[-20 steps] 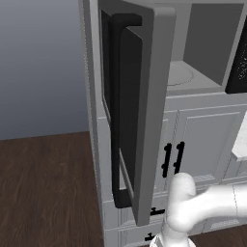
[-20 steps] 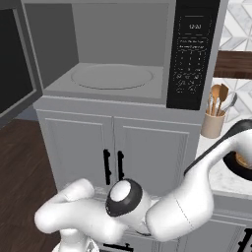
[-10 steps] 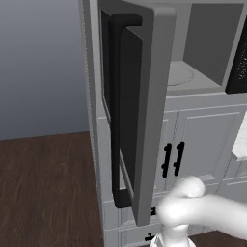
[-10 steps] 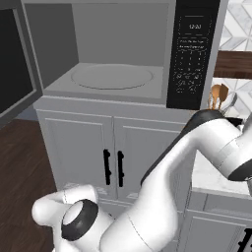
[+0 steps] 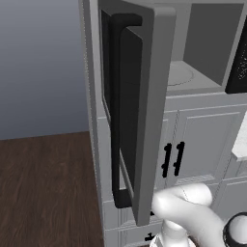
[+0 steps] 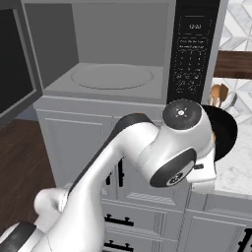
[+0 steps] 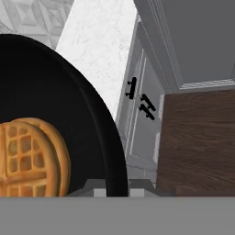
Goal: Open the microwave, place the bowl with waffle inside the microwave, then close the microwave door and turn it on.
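Bowl [image 7: 69, 119] pinched at its rim by closed jaws, gripper [image 7: 117, 190] fingertips just poking up under the near edge in hand view; waffle [image 7: 32, 158] sitting inside, flat, off toward one side. Held clear above white marble counter [image 7: 98, 59], grey cabinet fronts with black handles [image 7: 140, 101] and dark wood floor [image 7: 197, 137] below and beyond. In right base view same bowl [image 6: 224, 133] seen as black disc mostly hidden behind arm's big wrist joint [image 6: 184, 147], to the right of microwave [image 6: 194, 54], roughly level with the bottom of its control strip. Utensil holder with wooden spoons [image 6: 221, 96] just behind bowl. Microwave door [image 5: 140, 106] swung wide open, edge-on in left base view, long black bar handle facing out; cavity empty, turntable [image 6: 110, 76] bare.

Step in hand, by judgement: door-opening done, bowl picked up, now carrying toward cavity. Next move calls for lifting a little more and swinging left past control strip edge, levelling bowl so waffle stays put, then reaching in over turntable and setting down before letting go. Tight spots: front right edge of the cavity opening, elbow near open door
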Tool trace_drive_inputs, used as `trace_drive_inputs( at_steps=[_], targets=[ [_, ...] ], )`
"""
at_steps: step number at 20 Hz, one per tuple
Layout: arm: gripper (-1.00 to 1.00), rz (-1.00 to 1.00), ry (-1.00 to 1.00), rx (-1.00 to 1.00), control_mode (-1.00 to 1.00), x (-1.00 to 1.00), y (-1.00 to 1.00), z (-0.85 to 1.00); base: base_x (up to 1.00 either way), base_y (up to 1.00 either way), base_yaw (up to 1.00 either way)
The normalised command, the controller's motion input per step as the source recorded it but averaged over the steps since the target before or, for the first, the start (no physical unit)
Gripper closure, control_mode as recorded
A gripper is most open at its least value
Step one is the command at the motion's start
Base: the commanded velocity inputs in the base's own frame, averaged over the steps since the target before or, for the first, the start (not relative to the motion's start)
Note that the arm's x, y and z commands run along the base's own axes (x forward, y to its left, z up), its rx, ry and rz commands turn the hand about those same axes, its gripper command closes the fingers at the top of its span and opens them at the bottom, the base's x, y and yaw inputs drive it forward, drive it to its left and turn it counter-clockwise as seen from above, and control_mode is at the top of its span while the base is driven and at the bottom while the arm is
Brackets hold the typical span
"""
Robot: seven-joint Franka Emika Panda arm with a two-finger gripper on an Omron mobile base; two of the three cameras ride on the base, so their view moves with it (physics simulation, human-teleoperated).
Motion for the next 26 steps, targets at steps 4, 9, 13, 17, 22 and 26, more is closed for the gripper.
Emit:
trace_drive_inputs(
  at_steps=[4, 9, 13, 17, 22, 26],
  targets=[
    [1.0, 0.0, -0.04, -0.06, -1.0, 0.19, 1.0, 0.37, 0.0, 0.0, 0.0],
    [1.0, 0.02, 0.0, -0.01, -1.0, 0.27, 1.0, 0.41, 0.0, 0.0, 0.0],
    [1.0, 0.04, 0.0, 0.0, -1.0, 0.25, 1.0, 0.4, 0.0, 0.0, 0.0],
    [1.0, 0.05, 0.0, 0.0, -1.0, 0.36, 0.98, 0.47, 0.0, 0.0, 0.0],
    [1.0, 0.11, 0.02, 0.13, -1.0, 0.87, 0.59, 0.43, 0.0, 0.0, 0.0],
    [1.0, 0.15, 0.02, 0.19, -1.0, 0.74, 0.31, 0.39, 0.0, 0.0, 0.0]
  ],
)
